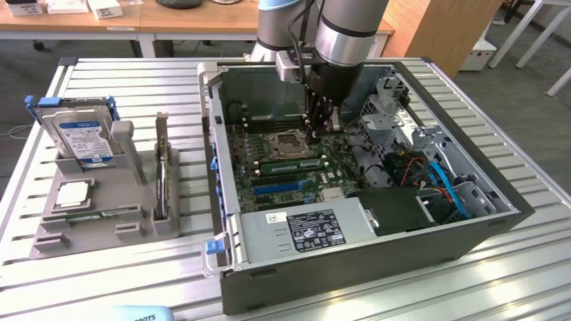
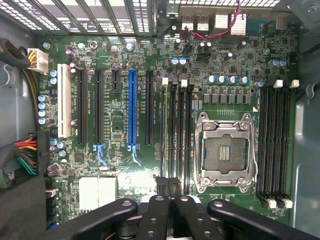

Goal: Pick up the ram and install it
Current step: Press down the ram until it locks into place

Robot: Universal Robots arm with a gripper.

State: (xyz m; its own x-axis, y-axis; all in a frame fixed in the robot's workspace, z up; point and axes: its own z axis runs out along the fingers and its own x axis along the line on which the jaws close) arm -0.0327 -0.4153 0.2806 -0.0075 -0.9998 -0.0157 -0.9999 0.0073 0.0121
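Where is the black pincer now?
The pincer hangs shut inside the grey computer case, above the green motherboard, on the exterior view's right of the silver processor socket.

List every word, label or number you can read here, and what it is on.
"OOTS": end of a cut-off word on the light-blue object at the exterior view's bottom edge.
Power supply label: print too small to read.
Hard drive label: blurred.
Motherboard printing: too small to read.

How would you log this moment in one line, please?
end effector: shut; position: over memory slots beside processor socket; site: inside open computer case
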